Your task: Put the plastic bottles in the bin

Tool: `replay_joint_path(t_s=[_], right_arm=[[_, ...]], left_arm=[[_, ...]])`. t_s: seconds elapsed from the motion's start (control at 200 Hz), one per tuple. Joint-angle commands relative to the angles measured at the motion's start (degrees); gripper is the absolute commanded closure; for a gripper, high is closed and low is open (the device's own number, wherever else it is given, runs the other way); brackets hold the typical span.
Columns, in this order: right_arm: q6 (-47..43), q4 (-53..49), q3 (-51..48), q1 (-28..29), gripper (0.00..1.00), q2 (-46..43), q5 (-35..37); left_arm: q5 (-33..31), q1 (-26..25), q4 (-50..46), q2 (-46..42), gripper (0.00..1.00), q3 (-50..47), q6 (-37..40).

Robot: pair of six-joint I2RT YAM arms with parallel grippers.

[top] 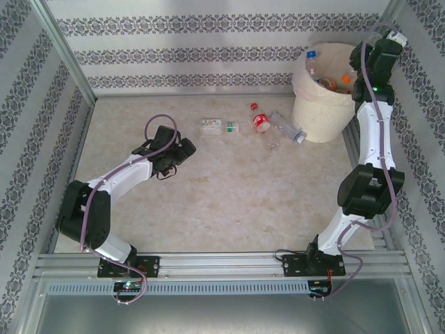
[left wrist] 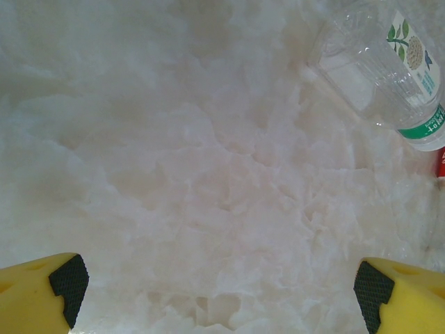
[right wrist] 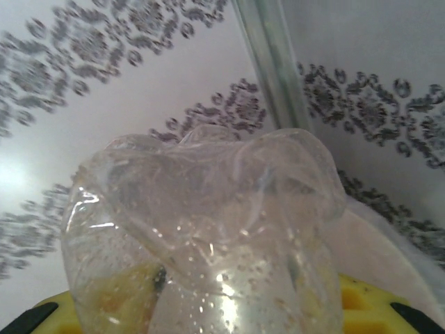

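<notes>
Pale marble tabletop [top: 229, 195]. Right gripper [right wrist: 208, 313] is clamped on a crushed clear plastic bottle [right wrist: 201, 229] by the round cream-white bin [top: 323, 111], upper right. I'd say it just needs releasing. Left gripper [left wrist: 215, 285] is wide open.

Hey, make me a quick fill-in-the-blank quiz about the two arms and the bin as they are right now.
1. The ____ arm's fingers hold a crushed clear bottle.
2. The left fingers stand ____ above the table.
3. The bin stands in the table's far ____ corner.
Missing words: right; open; right.
</notes>
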Motion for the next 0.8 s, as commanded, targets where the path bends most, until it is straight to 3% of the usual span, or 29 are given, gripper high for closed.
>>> replay_joint_path(t_s=[0.0,0.13,0.35,0.55,0.794], right_arm=[[-10.18,-0.06,0.85,0.96,0.59,0.2,9.01],[-14.43,5.23,-4.87,0.94,0.54,-0.55,14.68],[-21.01,13.55,-6.96,1.77,0.49,2.46,16.94],[-25.79,13.76,-4.05,3.83,0.19,4.3,26.84],[-20.98,9.63,-4.99,5.01,0.02,-0.4,25.97]], left_arm=[[0.47,-0.45,2.02,0.37,0.0,1.06,-0.43],[0.89,-0.45,2.23,1.28,0.0,1.48,-0.21],[2.12,-0.73,2.75,3.63,0.0,2.68,0.1],[3.17,-1.59,2.6,6.55,0.0,5.64,0.28],[5.58,-2.14,3.72,10.1,0.0,11.37,0.23]])
